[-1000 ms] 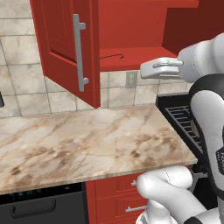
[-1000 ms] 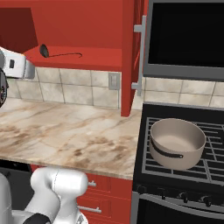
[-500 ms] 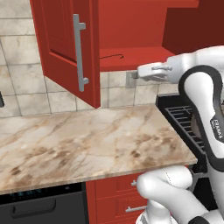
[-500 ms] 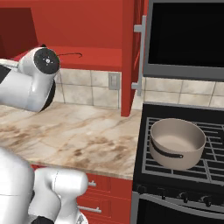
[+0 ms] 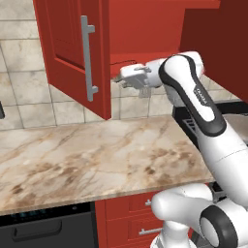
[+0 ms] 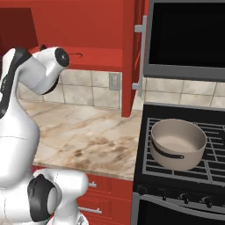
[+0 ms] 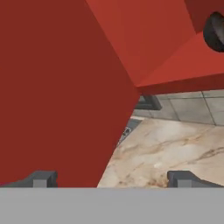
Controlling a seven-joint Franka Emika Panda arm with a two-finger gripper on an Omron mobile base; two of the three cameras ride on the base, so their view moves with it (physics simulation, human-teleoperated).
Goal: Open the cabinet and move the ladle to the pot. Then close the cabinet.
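The red cabinet (image 5: 145, 29) stands open, its left door (image 5: 72, 53) swung out toward me with the silver bar handle facing front. The ladle's thin dark handle (image 5: 127, 62) lies on the cabinet floor; its black bowl (image 7: 215, 30) shows at the hand view's upper right. My gripper (image 5: 119, 79) hangs open in front of the cabinet's front edge, pointing at the inside of the open left door, with nothing between its fingertips (image 7: 42, 178). The grey pot (image 6: 178, 143) sits on the stove grate at the right. The ladle's handle (image 6: 77, 54) also peeks out past my arm.
A marble counter (image 5: 97, 160) runs below the cabinet, with tiled wall and an outlet (image 6: 114, 81) behind. The right cabinet door (image 6: 134, 52) stands edge-on beside the microwave (image 6: 189, 39). Red drawers (image 5: 131, 218) sit under the counter.
My arm has swung left from above the stove side toward the open cabinet, bringing the open hand across in front of the shelf, toward the inside of the open left door. Nothing else moved.
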